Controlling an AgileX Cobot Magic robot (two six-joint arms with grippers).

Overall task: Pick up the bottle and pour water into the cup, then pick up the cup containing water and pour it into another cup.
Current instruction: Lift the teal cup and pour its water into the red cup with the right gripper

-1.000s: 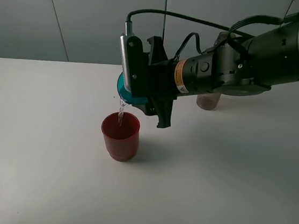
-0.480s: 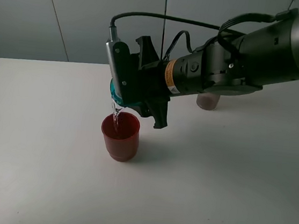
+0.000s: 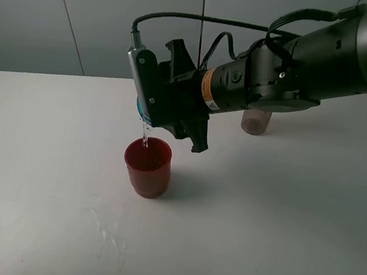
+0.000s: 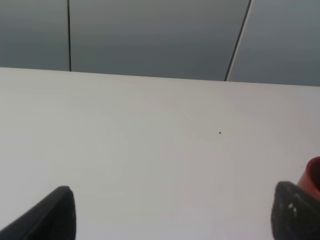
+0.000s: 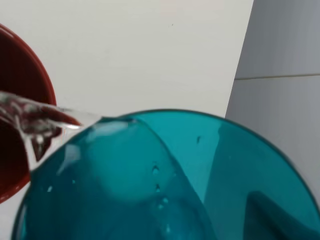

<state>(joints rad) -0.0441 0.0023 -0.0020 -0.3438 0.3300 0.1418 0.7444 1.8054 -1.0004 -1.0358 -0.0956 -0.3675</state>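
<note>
Teal cup [image 5: 150, 190] within right gripper [image 3: 164, 105]

Cup [image 3: 141, 110] tipped in the right gripper [image 3: 163, 103], second cup [image 3: 147, 166] upright on the table [image 3: 279, 228] just below the gripper's tip, stream of water [image 3: 146, 133] falling between them, bottle [image 3: 255, 123] behind the gripper's arm, spilled drops [image 3: 110, 232] on the table in front of the second cup.

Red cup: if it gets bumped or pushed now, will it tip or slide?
The red cup stands upright, base narrower than its rim, so a high push would probably tip it. Water pouring in likely adds weight low down. Droplets on the table might let it slide.
</note>
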